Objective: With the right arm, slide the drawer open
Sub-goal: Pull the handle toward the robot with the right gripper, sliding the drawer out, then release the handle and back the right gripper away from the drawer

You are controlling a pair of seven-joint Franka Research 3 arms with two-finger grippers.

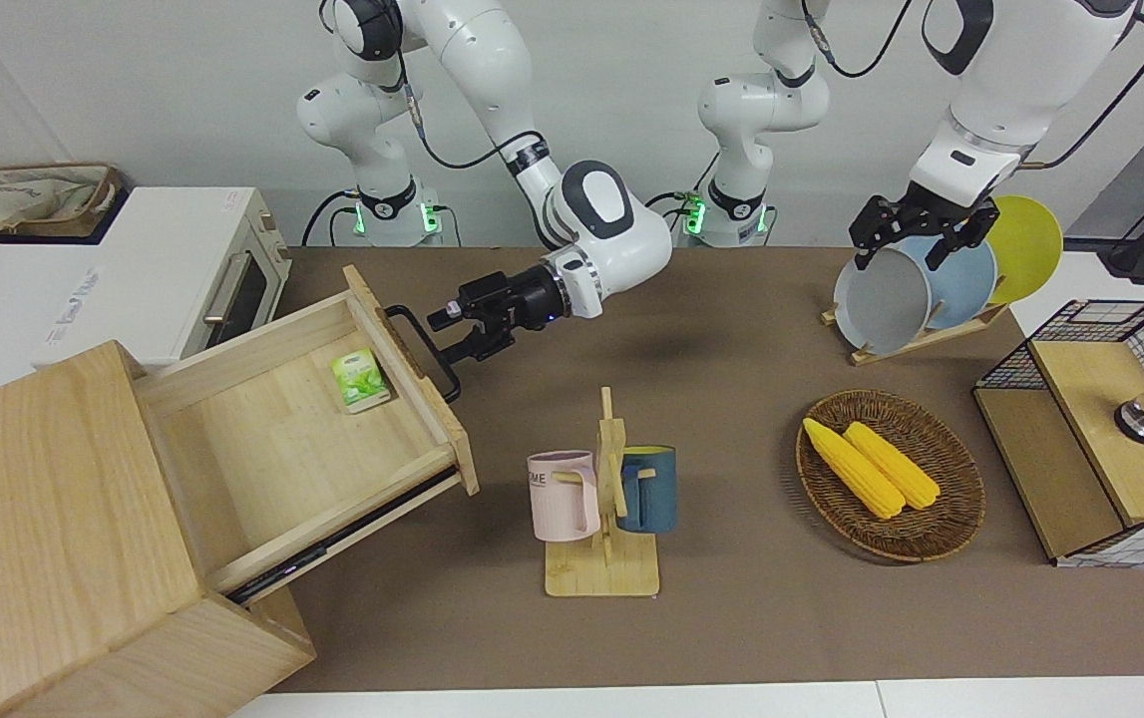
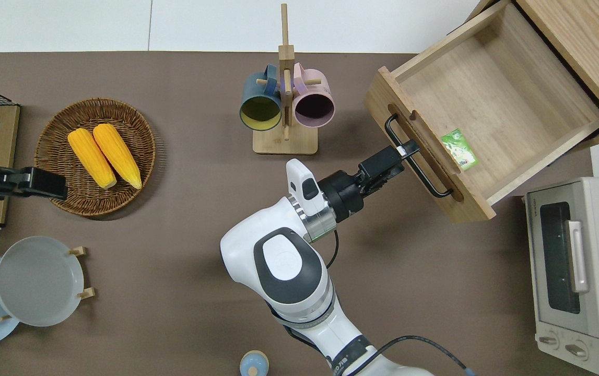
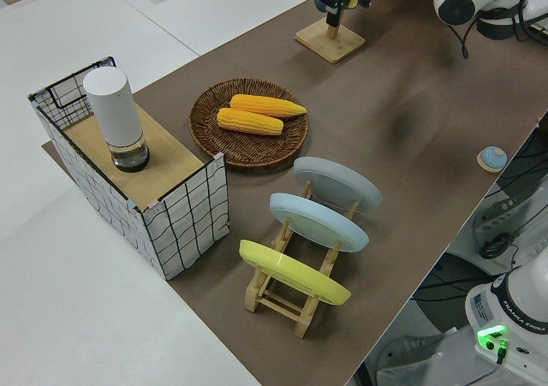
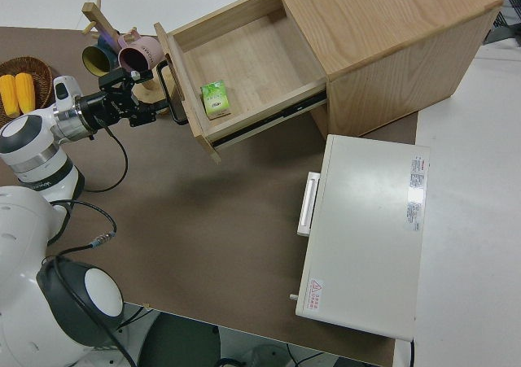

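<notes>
the right gripper [image 2: 402,154] is open at the black loop handle [image 2: 417,156], the best hold; the stiff wooden drawer [image 2: 487,109], nearly empty, should glide lightly.

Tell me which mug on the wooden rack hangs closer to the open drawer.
The pink mug: it hangs on the rack's side toward the drawer; the dark blue mug hangs on the side away from it.

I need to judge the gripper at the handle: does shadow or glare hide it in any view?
Overhead view: even light, no glare; right end effector at the black handle of the drawer shows clearly. Front view: only a soft shadow on the mat, handle unobscured. Right side view: handle visible but small.
</notes>
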